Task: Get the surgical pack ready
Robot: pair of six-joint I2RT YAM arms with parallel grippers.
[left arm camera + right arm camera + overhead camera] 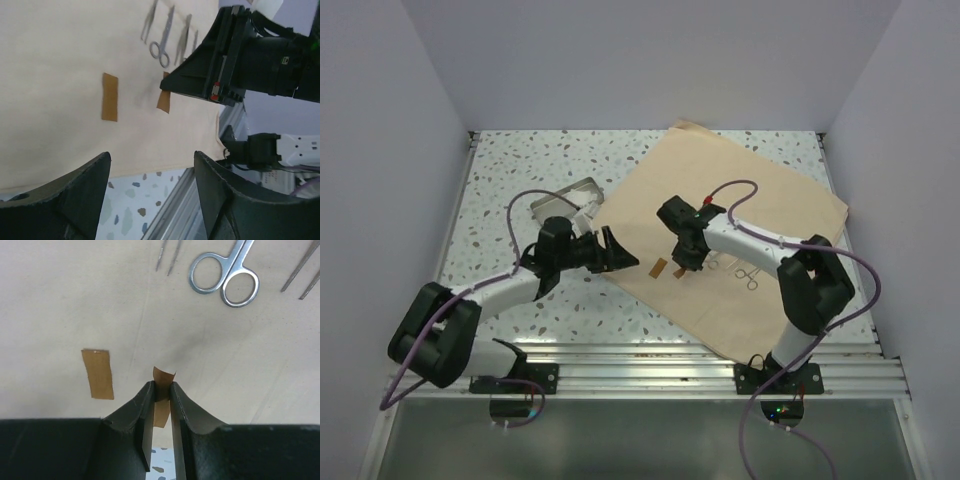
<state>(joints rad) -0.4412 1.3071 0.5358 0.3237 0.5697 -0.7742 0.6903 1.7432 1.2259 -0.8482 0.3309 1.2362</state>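
The surgical pack (790, 195) lies flat, unfolded on the desk (500, 170); my right jaws are nearly closed, pinching a brown tape strip (163, 377) on it; my left jaws gape wide, empty

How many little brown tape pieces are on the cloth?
2. One tape strip lies flat on the tan cloth; the other strip is pinched in the right gripper beside it, near the cloth's edge. More may hide under the arms.

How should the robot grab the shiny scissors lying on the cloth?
Probably from straight above, pinching the scissors across the narrow shanks just past the finger rings: they lie flat on the cloth, and the rings look too wide to squeeze.
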